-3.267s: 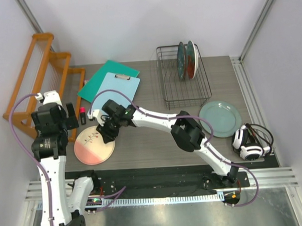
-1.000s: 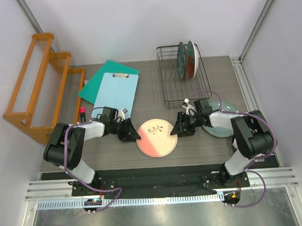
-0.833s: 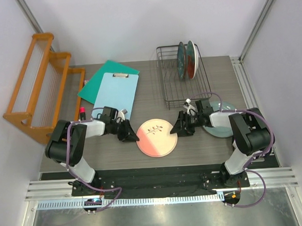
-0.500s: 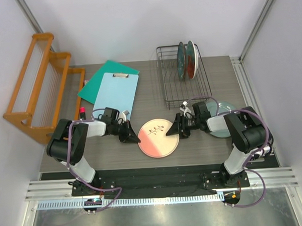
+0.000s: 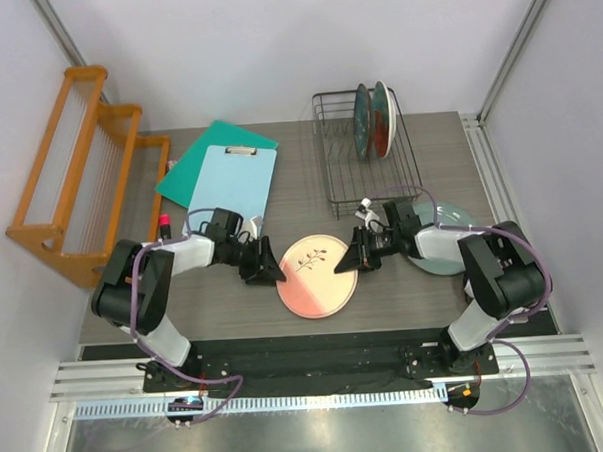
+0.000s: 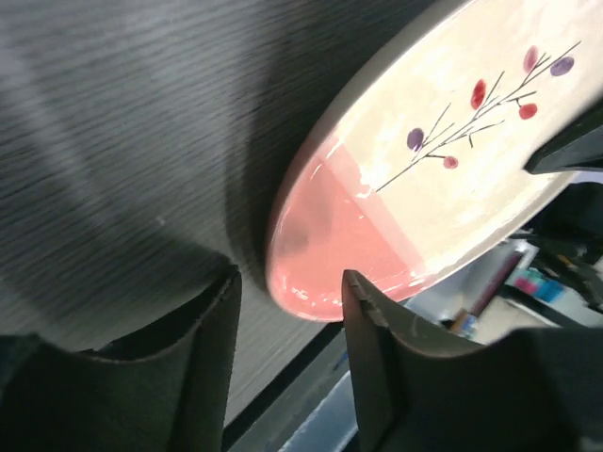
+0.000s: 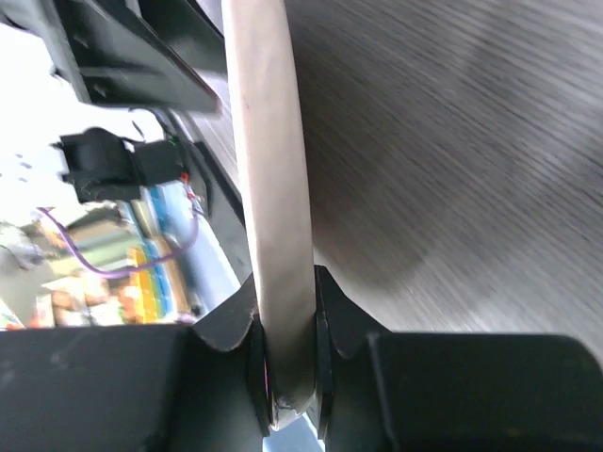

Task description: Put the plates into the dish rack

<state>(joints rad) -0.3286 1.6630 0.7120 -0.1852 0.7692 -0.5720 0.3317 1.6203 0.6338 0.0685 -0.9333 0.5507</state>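
The pink-and-cream plate (image 5: pixel 317 275) with the twig motif is held over the table's front middle. My right gripper (image 5: pixel 356 256) is shut on its right rim; in the right wrist view the plate (image 7: pixel 268 141) runs edge-on between the shut gripper (image 7: pixel 283 372). My left gripper (image 5: pixel 267 269) is open at the plate's left rim; in the left wrist view the pink rim (image 6: pixel 316 282) sits just ahead of the gripper (image 6: pixel 290 315). The dish rack (image 5: pixel 346 184) at the back holds the dark teal plate (image 5: pixel 360 109) and the floral plate (image 5: pixel 382 117) upright. The pale grey-green plate (image 5: pixel 450 242) lies flat at the right.
A light blue clipboard (image 5: pixel 233 187) on a green board (image 5: pixel 218 142) lies back left, beside an orange wooden rack (image 5: pixel 79 176). A red marker (image 5: pixel 165 224) lies by the left arm. White headphones are partly hidden behind the right arm at the right edge.
The plate was at the front left 3.3 s ago and is now in the middle. In the last second my right gripper closed on its right rim and my left gripper edged right.
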